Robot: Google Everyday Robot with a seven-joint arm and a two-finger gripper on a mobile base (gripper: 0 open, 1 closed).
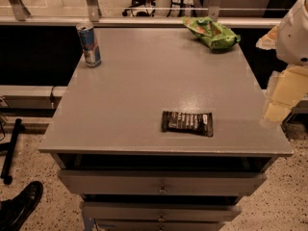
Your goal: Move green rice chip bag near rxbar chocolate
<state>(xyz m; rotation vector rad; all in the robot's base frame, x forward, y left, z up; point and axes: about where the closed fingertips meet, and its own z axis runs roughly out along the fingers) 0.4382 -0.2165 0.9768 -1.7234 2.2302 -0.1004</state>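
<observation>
The green rice chip bag [211, 32] lies crumpled at the far right corner of the grey table top [134, 90]. The rxbar chocolate [187, 123], a flat dark bar with pale lettering, lies near the front edge, right of centre. My gripper [278, 109] hangs off the table's right edge, level with the bar and well to its right, below the white arm [296, 30]. It touches neither the bag nor the bar.
A blue and silver drink can [89, 44] stands upright at the far left corner. Drawers [161, 183] sit under the table's front edge. A black shoe [19, 208] is on the floor at lower left. A railing runs behind the table.
</observation>
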